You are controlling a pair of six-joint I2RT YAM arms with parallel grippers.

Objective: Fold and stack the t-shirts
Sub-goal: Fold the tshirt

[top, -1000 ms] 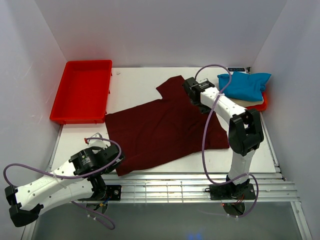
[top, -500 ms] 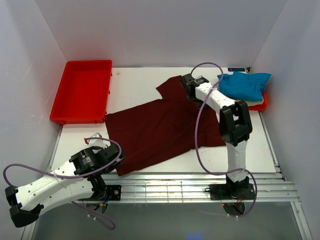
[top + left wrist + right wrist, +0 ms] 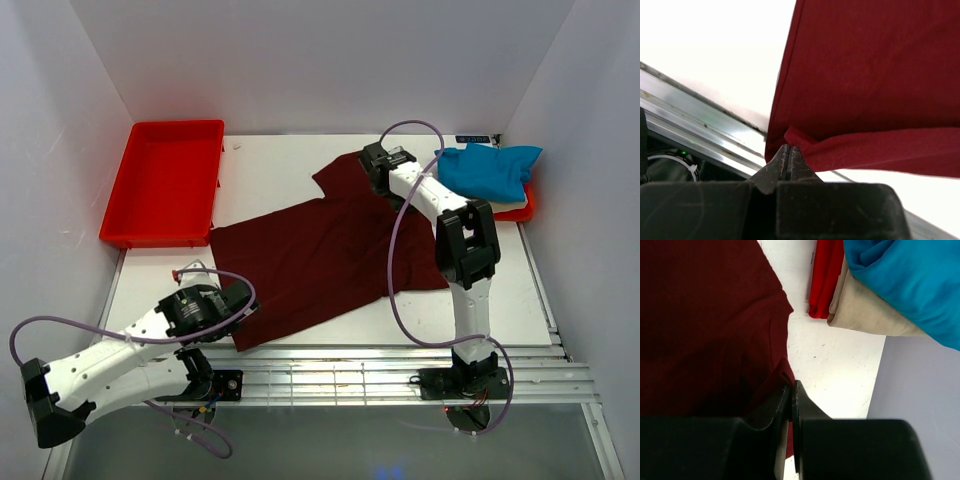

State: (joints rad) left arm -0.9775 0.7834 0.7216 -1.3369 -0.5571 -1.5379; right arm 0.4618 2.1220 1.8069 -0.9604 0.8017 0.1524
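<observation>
Left gripper [image 3: 789,151]: fingers pressed together, pinching the near left corner of the maroon shirt [image 3: 320,255]; the cloth between the tips was hard to make out.
Right gripper [image 3: 791,388]: pinched shut on the shirt's far edge by a sleeve; the nip itself was hidden.
Maroon shirt: plain, dark, spread mid-table, puckered at both pinches.
Blue shirt [image 3: 487,170]: bundled on the cream shirt [image 3: 865,315], far right, over a mostly covered red shirt [image 3: 824,277].
Left arm: low, reaching in from the near left.
Right arm: stretched far.

- The maroon t-shirt [image 3: 310,265] is showing as soft, matt cloth.
- The blue t-shirt [image 3: 485,172] and cream t-shirt [image 3: 865,317] are looking like matt cloth too.
- The red tray [image 3: 165,180] is showing smooth plastic.
- The front rail [image 3: 340,372] is gleaming as brushed metal.
</observation>
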